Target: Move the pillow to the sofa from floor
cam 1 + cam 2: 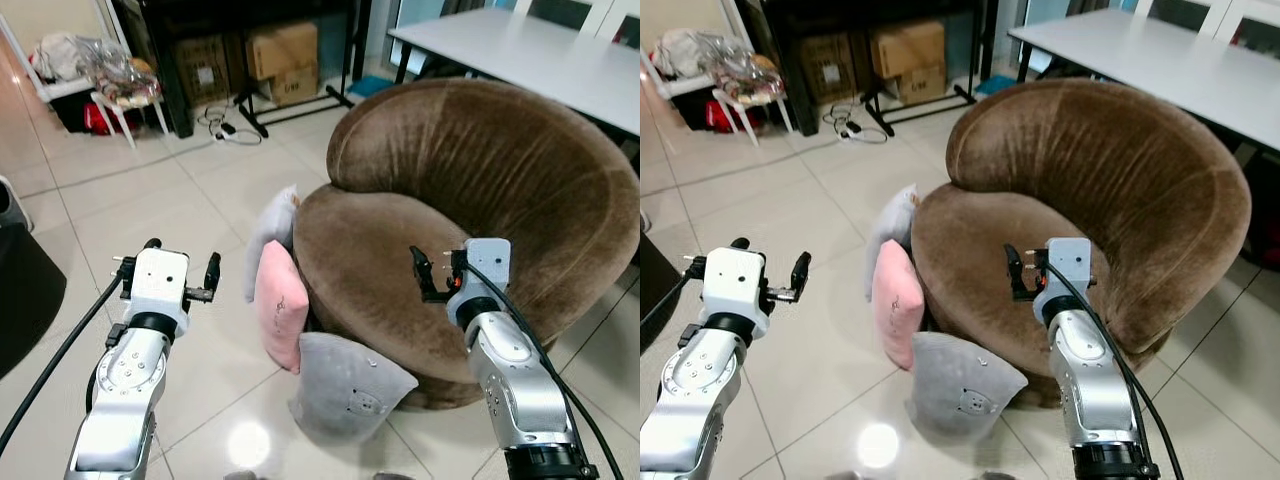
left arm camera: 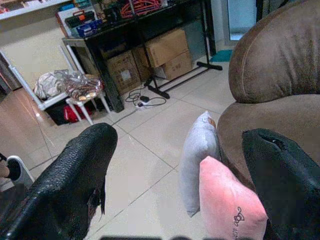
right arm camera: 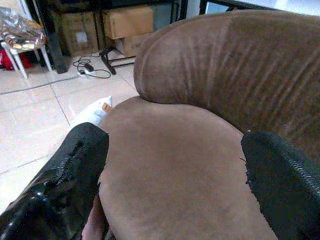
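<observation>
Both sets of jaws stood spread and held nothing: the left gripper [image 1: 181, 268] hung over bare floor tiles [image 1: 150, 200] beside the pillows, and the right gripper [image 1: 436, 268] hovered above the seat of the sofa [image 1: 480, 190], its coarse black fingers [image 3: 75, 165] framing brown plush. The pillows were still on the floor, propped against the sofa's front — a pink pillow [image 1: 281, 305] standing on edge in the middle, a pale grey pillow [image 1: 272, 235] behind it, and a darker grey pillow [image 1: 345, 385] slumped nearest the robot. All three looked soft and loosely stuffed, so I judged that a pinch at a corner might catch only cover fabric and let the pillow sag or slip free on the lift. They touched one another, so dragging one out could topple its neighbours. The tiles were glossy and would let a nudged pillow slide away. The sofa was round and tub-shaped with a velvety nap and a domed seat — a pillow dropped near its rim might roll back off
</observation>
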Robot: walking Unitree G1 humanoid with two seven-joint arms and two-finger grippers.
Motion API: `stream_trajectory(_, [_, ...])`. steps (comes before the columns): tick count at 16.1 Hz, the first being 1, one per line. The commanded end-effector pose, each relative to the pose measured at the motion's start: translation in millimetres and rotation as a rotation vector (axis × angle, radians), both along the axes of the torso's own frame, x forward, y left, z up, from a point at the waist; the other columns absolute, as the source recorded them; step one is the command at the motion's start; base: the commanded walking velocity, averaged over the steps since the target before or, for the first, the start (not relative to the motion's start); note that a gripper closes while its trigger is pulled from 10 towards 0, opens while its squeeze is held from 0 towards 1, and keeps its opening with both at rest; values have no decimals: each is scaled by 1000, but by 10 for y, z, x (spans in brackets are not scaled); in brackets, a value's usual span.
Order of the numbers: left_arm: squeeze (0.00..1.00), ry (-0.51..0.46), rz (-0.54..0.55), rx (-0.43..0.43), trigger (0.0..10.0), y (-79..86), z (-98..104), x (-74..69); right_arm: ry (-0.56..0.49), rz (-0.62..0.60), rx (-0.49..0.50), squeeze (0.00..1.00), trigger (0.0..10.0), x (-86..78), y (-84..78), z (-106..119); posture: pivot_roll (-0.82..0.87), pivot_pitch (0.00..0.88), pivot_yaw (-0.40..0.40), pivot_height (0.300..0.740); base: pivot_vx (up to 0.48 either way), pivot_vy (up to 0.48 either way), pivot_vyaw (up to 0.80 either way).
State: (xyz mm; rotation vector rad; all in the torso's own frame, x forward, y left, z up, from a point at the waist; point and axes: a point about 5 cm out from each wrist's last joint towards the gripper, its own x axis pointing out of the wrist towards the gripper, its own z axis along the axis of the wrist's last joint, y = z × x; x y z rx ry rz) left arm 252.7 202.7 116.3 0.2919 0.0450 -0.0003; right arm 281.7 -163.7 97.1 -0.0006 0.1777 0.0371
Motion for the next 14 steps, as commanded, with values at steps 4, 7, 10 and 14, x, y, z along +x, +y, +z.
stream_trajectory(4, [0, -18, -7, 14, 10000, 2, 26, 30, -6, -4, 7, 0, 10000, 14, 8, 29, -37, 0, -7, 655, 0, 0, 0])
stream_trajectory(7, [0, -25, -23, -1, 10000, -16, 33, 32, -36, -2, 5, 0, 10000, 17, 19, 76, -40, 0, -6, 625, 0, 0, 0])
stream_trajectory(10, [0, -28, -57, -14, 10000, -66, 33, 35, -81, 6, 37, 235, 10000, 10, 20, 131, -43, 0, -6, 620, 0, 0, 0])
stream_trajectory(14, [0, -33, -81, -4, 10000, -101, 26, 42, -188, -4, 71, 1000, 10000, 1, -42, 211, -47, 0, -8, 620, 0, 0, 0])
